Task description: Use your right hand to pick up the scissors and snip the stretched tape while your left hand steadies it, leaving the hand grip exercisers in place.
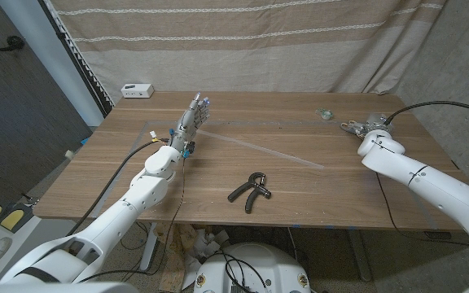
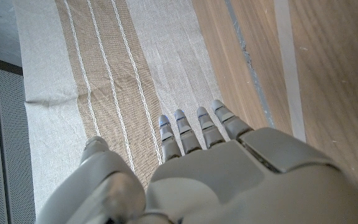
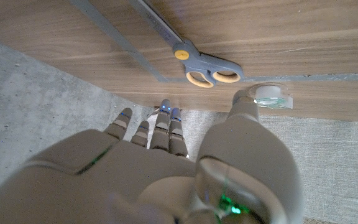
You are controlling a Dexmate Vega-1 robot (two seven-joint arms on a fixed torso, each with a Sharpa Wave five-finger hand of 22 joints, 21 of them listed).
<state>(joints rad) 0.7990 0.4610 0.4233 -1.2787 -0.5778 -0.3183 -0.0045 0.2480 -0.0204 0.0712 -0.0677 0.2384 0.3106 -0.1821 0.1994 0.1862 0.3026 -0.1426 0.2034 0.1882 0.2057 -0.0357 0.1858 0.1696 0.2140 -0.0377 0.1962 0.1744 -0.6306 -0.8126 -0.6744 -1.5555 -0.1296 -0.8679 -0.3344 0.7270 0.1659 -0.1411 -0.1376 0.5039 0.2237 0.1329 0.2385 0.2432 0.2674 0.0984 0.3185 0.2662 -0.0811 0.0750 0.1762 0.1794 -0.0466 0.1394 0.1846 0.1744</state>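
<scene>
Nearest you on the wooden bench (image 1: 300, 195), close to its front edge and roughly midway between the two arms, lies one black hand grip exerciser (image 1: 250, 190), handles splayed, touching nothing else. Your left robot hand (image 1: 192, 120) is raised over the far-left part of the bench, fingers (image 2: 191, 130) extended and held close side by side, thumb off to one side, holding nothing. Just beside it starts the stretched tape (image 1: 259, 150), a pale clear strip running on a diagonal across the bench top toward the right; you cannot tell whether the left robot hand touches it. Your right robot hand (image 1: 363, 127) sits near the far-right corner; in the right wrist view its fingers (image 3: 160, 130) reach out straight and fairly close together, thumb apart, with nothing in them. Scissors (image 3: 194, 59), grey with yellow-lined finger loops, lie flat on the bench beyond those fingertips, blades closed and laid along a strip of tape, apart from the hand. Beside the scissor handles stands a small roll of clear tape (image 3: 271, 96), also seen at the far right of the bench in the head view. At the far-left corner rests a small white box (image 1: 138, 90). Behind hangs a striped beige curtain (image 1: 243, 37).
</scene>
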